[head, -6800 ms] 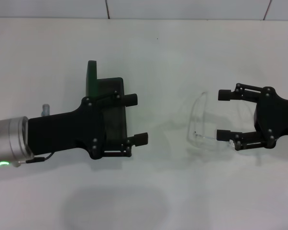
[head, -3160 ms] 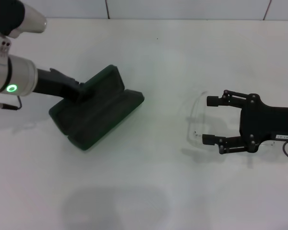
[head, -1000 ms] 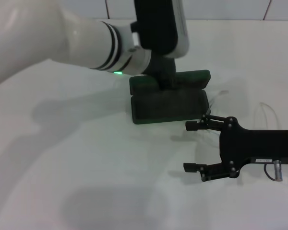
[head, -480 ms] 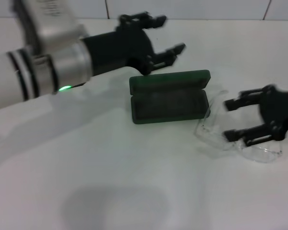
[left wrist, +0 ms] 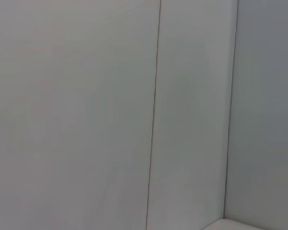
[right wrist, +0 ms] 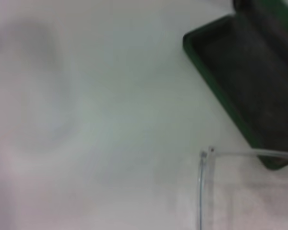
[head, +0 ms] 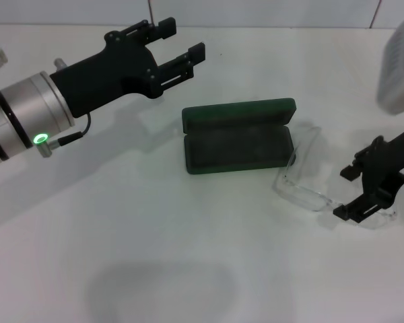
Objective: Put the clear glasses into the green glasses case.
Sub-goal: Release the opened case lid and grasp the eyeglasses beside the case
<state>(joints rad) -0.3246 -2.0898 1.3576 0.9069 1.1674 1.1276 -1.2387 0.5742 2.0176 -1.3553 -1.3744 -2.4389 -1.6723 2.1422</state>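
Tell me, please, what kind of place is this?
Probably a robot test bench, not a home: a bare white table against a pale panelled wall, holding only the open green glasses case and clear glasses, with the left gripper and right gripper above.

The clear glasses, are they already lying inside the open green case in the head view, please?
No, the clear glasses lie on the table beside the open green glasses case, whose lined tray holds nothing.

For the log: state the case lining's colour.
Dark grey, inside the green glasses case; head view shows it best.
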